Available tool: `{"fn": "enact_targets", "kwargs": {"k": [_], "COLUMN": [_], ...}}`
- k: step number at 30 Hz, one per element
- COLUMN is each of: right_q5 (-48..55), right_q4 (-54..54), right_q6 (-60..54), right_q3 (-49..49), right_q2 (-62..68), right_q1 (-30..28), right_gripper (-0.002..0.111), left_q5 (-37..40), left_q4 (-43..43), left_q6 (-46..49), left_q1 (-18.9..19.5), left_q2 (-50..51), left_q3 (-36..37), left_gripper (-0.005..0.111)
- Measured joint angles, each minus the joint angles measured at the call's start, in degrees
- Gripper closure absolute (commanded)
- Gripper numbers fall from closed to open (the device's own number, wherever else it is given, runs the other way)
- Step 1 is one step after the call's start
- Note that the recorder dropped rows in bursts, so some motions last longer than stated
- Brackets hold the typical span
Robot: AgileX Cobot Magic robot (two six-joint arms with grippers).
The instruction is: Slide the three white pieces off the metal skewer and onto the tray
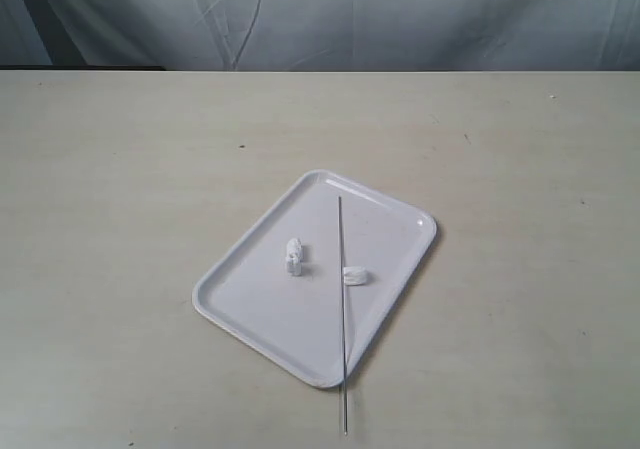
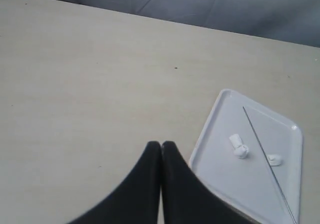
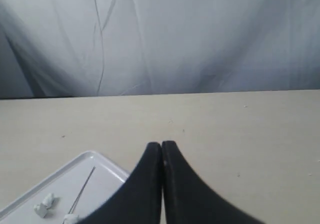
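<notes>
Metal skewer [image 1: 342, 299] lies flat, near tip overhanging the tray [image 1: 240, 304] rim onto the desk [image 1: 120, 169], far tip inside the far rim. On the tray, a pair of white pieces [image 1: 292, 257] sits clear to its left; the third white piece [image 1: 354, 275] lies just against its right side, apparently unthreaded, though you cannot confirm contact. Judged essentially complete; your left fingers [image 2: 150, 159] and right fingers [image 3: 150, 159] are pressed together, empty, away from the tray.
</notes>
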Motion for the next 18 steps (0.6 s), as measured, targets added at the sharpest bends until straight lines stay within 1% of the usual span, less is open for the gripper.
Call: {"fn": "enact_targets", "kwargs": {"k": [3, 6, 7, 8, 10, 12, 13, 14, 16, 17, 18], "right_q5": [7.4, 11.8, 13.0, 13.7, 14.8, 15.2, 15.3, 15.3, 14.0, 11.7, 7.7], "right_q4": [-3.3, -3.7, -2.9, -1.7, 2.6, 2.7, 2.7, 2.7, 1.8, 1.3, 0.9], "right_q6": [1.2, 1.2, 1.2, 1.2, 1.5, 2.1, 2.1, 2.1, 0.6, -0.9, -2.4], "right_q3": [0.0, 0.6, 1.2, 1.3, 1.4, 1.5, 1.5, 1.5, 1.7, 2.3, 3.5], "right_q2": [-6.9, -7.3, -7.3, -7.3, -7.3, -7.3, -7.3, -7.3, -7.3, -7.3, -7.3], "right_q1": [0.0, 0.0, 0.0, 0.0, 0.0, 0.0, 0.0, 0.0, 0.0, 0.0, 0.0], "right_gripper": [0.109, 0.109, 0.109, 0.109, 0.109, 0.109, 0.109, 0.109, 0.109, 0.109, 0.109], "left_q5": [0.1, 0.0, 0.0, 0.0, -0.2, -2.2, -5.0, -9.4, -24.1, -31.3, -35.4], "left_q4": [0.0, -0.1, -0.1, 0.2, 2.3, 7.0, 9.4, 12.5, 18.6, 21.0, 22.1], "left_q6": [0.0, 0.0, 0.0, 0.0, 0.4, 1.9, 2.7, 3.6, 4.9, 5.3, 5.4], "left_q1": [0.0, 0.7, 2.6, 3.7, 7.5, 11.6, 13.3, 15.9, 21.4, 24.4, 26.7], "left_q2": [-2.1, -3.7, -4.6, -5.2, -6.8, -7.3, -7.5, -7.5, -7.5, -7.5, -7.5], "left_q3": [0.0, 0.0, 0.0, 0.0, 0.0, 0.2, 0.6, 1.5, 4.7, 7.4, 9.7], "left_gripper": [0.107, 0.107, 0.107, 0.107, 0.107, 0.107, 0.107, 0.107, 0.107, 0.107, 0.107]}}
